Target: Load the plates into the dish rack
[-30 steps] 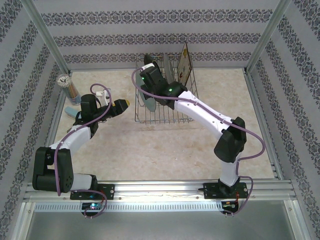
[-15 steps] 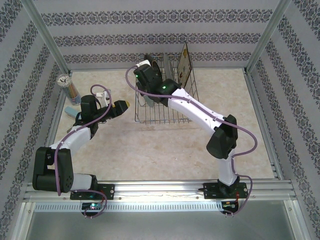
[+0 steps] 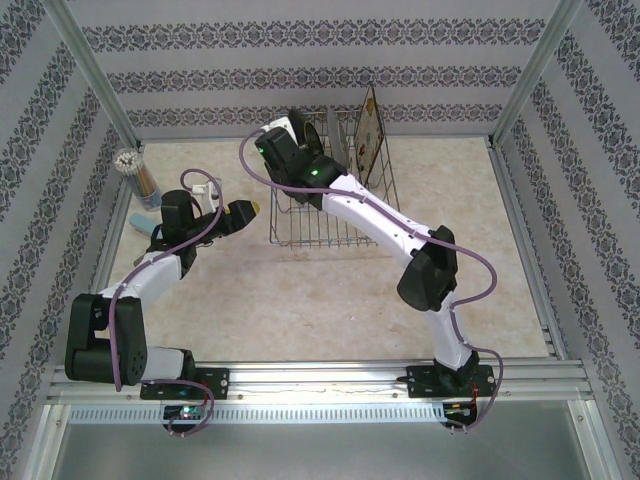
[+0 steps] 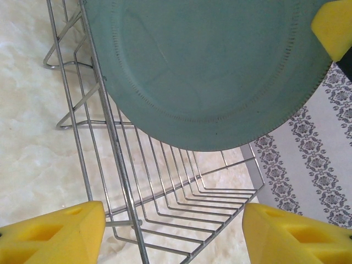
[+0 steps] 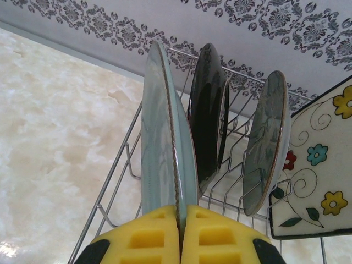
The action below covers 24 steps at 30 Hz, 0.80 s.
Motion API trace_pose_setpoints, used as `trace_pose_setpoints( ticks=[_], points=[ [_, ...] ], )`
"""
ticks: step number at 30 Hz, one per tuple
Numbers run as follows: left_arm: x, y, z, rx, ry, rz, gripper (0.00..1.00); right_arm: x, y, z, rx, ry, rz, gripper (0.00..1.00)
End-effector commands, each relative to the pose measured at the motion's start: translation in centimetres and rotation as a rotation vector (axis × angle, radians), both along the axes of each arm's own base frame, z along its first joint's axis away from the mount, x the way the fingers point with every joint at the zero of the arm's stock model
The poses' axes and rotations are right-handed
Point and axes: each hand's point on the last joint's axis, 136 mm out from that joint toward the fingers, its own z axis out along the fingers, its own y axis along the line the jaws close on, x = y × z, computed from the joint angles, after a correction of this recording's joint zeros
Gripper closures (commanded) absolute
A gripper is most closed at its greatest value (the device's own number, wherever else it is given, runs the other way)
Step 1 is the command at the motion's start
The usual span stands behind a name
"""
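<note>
Right gripper [image 5: 180,231]: pinched the rim of the light-blue plate [image 5: 159,137].
Plate: stood upright at the dish rack [image 5: 122,159]'s 9 o'clock end.
Left gripper [image 3: 243,212]: gaped wide, empty.
Advice: it needed seating between tines before release.

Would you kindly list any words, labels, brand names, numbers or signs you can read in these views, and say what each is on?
There is no readable text.
The square floral plate carries only flowers and scrolls.
The light-blue plate pinched in the right gripper is plain.
The dish rack shows no lettering.
The wall has a repeating ornament, not writing.
</note>
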Motion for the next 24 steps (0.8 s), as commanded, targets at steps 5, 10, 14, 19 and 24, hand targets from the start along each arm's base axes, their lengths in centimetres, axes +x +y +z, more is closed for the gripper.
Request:
trace_pose_setpoints(
  ticks=[5, 10, 14, 19, 24],
  points=[
    [0.3, 0.3, 0.9, -0.017, -0.053, -0.005, 0.33, 0.9, 0.0, 6.2, 0.086, -0.183, -0.082, 1.0],
    [0.3, 0.3, 1.0, -0.017, -0.055, -0.004, 0.33, 1.1, -0.1, 6.7, 0.082, -0.2, -0.088, 1.0],
    [0.3, 0.3, 1.0, -0.019, -0.055, -0.005, 0.33, 1.2, -0.2, 7.3, 0.068, -0.217, -0.088, 1.0],
    [0.4, 0.3, 1.0, -0.021, -0.054, -0.006, 0.33, 1.8, -0.1, 7.6, 0.042, -0.235, -0.092, 1.0],
    [0.3, 0.3, 1.0, -0.022, -0.056, -0.006, 0.33, 2.5, 0.2, 7.1, 0.034, -0.238, -0.104, 1.0]
  ],
)
